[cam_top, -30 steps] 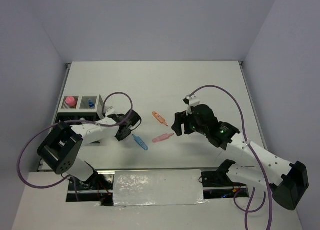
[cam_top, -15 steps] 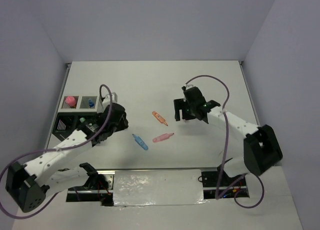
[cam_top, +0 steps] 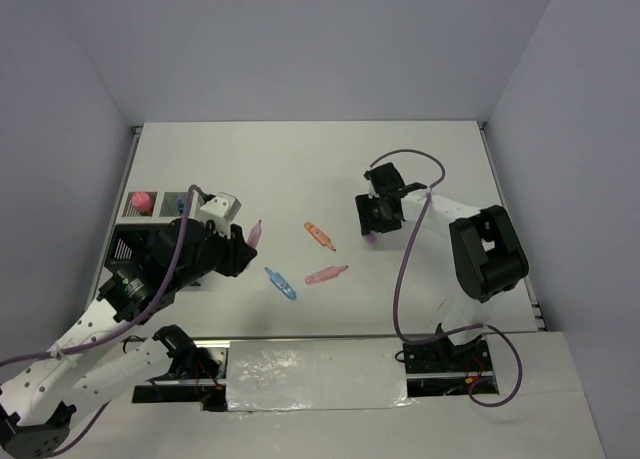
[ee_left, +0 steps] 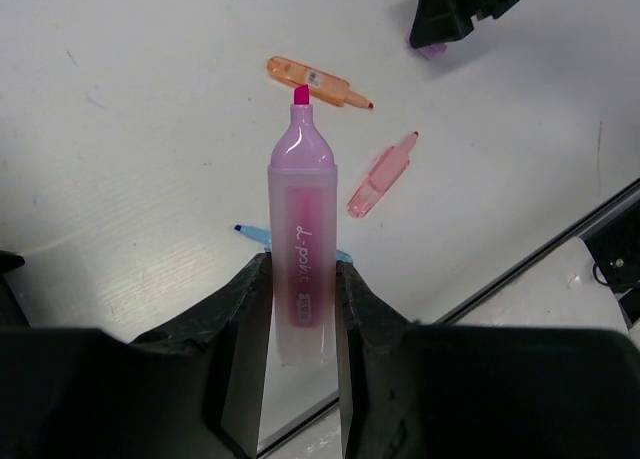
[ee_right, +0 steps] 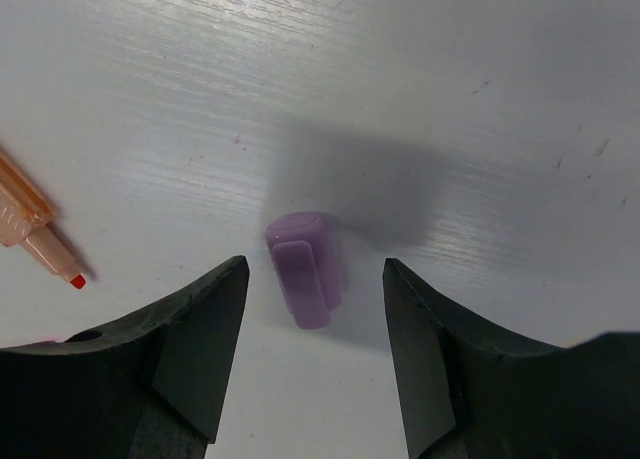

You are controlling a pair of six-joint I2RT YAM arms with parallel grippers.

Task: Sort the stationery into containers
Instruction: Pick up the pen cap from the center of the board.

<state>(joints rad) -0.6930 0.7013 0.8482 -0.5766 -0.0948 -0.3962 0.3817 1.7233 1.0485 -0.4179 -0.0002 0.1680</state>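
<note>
Just right of the organizer [cam_top: 125, 244], left gripper [ee_left: 300, 289] is clenched on the pink highlighter [ee_left: 300, 209], tip bare. Farther right, right gripper [ee_right: 312, 269] is spread around a purple cap [ee_right: 303, 249]. Risk: gripped near its tail, the highlighter may pivot against a compartment wall.

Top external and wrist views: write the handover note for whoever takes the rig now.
Grippers: the left gripper is shut on the uncapped pink highlighter, held above the table. The right gripper is open, with its jaws either side of the purple cap lying on the table.
Done: a pink-capped item and a blue-capped item stand in the white compartments of the organizer.
Left: the held highlighter, the cap, and the orange pen, pink pen and blue pen, loose on the table.
</note>
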